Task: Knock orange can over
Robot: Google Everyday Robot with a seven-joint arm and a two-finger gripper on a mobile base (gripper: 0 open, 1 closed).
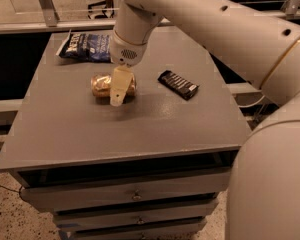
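The orange can (pixel 103 84) lies on its side on the grey table top (pixel 140 129), left of centre, its length running left to right. My gripper (pixel 117 98) hangs from the big white arm and sits right over the can's right half, with one pale finger (pixel 119 86) crossing in front of the can and its tip raised a little above the table. The finger hides part of the can's right end.
A dark blue snack bag (pixel 85 46) lies at the table's back left. A black wrapped bar (pixel 178 84) lies right of the can. The white arm fills the upper right and the right side. Drawers (pixel 135 196) are below the table's front edge.
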